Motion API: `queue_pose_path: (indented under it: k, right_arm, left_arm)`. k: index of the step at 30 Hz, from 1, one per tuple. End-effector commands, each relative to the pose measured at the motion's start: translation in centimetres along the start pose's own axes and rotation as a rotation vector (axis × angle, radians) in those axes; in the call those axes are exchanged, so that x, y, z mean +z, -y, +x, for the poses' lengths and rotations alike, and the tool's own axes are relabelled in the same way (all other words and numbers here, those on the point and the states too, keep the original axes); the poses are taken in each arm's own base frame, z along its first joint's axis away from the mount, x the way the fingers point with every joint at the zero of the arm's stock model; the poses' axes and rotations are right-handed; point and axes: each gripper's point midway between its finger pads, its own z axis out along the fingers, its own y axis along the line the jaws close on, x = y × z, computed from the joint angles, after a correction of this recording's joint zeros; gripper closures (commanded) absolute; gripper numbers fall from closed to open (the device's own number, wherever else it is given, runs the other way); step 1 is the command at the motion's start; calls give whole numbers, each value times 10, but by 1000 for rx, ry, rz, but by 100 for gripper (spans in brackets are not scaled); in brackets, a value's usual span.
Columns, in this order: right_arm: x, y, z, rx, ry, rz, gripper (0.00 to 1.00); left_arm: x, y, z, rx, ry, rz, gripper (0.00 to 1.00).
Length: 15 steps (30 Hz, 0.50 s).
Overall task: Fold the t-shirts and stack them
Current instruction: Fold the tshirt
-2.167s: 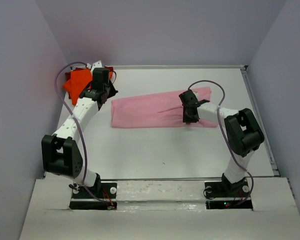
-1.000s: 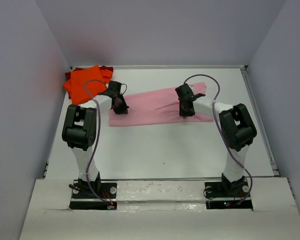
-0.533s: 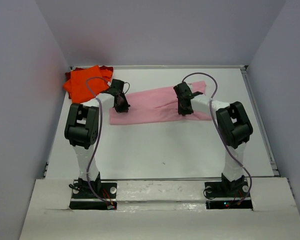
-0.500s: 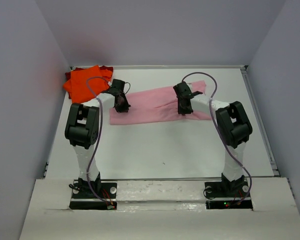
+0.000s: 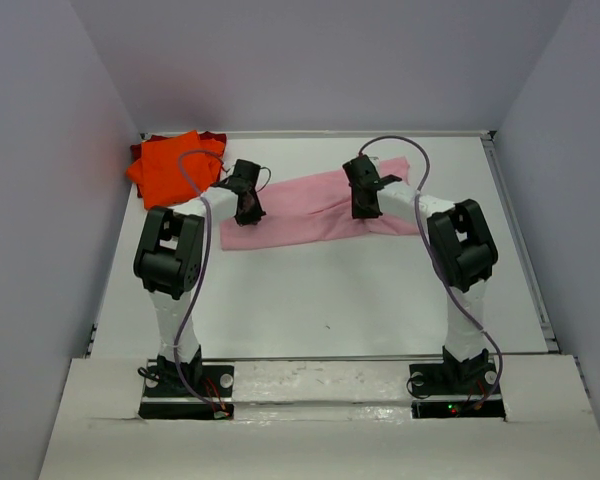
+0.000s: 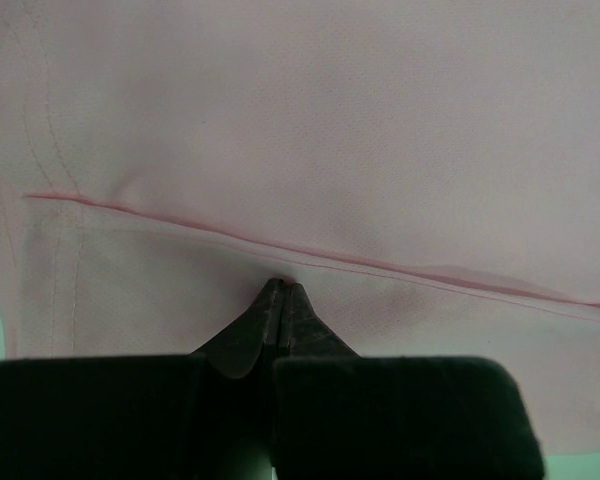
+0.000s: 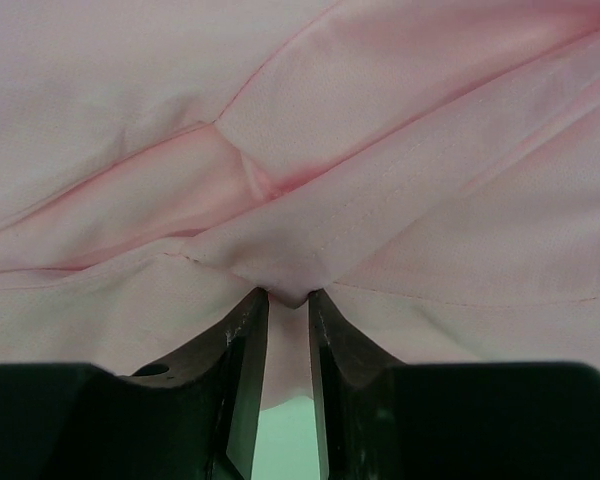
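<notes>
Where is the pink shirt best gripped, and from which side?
Probably the pink shirt by its near long edge, at two spread points, coming from the near side. It lies as a long flat band, and only an edge offers cloth to pinch.

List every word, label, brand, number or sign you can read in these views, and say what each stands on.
None: no readable text in any view. The pink t-shirt, the orange t-shirt and the table are all plain.
</notes>
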Motion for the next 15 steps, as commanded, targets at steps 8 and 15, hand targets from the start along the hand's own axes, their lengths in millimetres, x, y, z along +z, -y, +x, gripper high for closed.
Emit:
queue_pose_path:
  k: [8, 15]
  right_arm:
    - [9, 8, -27, -5, 36, 30, 72]
    - [24, 16, -60, 18, 66, 37, 71]
  left_arm:
    - [5, -33, 47, 78, -128, -149, 95]
    - [5, -31, 48, 90, -128, -149, 95]
